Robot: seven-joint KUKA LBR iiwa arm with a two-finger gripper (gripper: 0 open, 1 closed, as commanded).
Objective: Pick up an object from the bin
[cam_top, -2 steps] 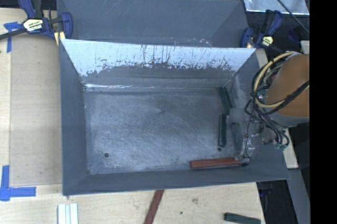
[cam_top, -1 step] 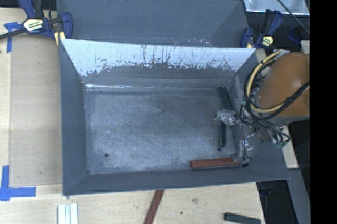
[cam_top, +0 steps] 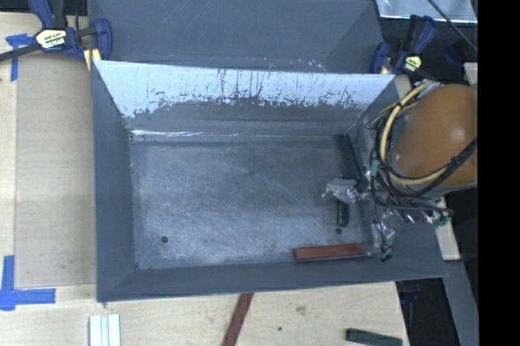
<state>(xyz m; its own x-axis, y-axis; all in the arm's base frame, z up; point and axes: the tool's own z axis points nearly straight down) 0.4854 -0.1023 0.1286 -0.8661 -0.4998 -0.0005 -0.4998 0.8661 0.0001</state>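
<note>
Claw (cam_top: 355,194) first: it sits low at the right end of the bin, close to the right wall, at the tip of the arm that reaches in from the right. Its metal parts are crowded by wiring and shadow, so I cannot tell whether it is spread or pressed together, nor whether it grips anything.

The grey metal bin (cam_top: 114,198) is the largest thing in view, a rectangular trough with sloping walls. Its back wall is pale and carries a band of dark scratches and streaks. Its floor is a dull, scuffed grey.

Next in size is the rounded orange cover (cam_top: 431,133) on the wrist, which hangs over the bin's right wall. Yellow and black cables (cam_top: 388,143) loop round its left side and run down toward the claw.

Three things lie in the bin. A flat reddish-brown bar (cam_top: 329,253) lies along the foot of the front wall at the right end of the floor, parallel to that wall, with its right end near the claw. A short dark piece (cam_top: 342,214) stands out just under the claw's metal parts, between them and the bar and apart from the bar. Whether it is a loose thing or belongs to the claw cannot be told. A tiny dark speck (cam_top: 165,239) sits on the floor toward the left front, well apart from the rest.
</note>
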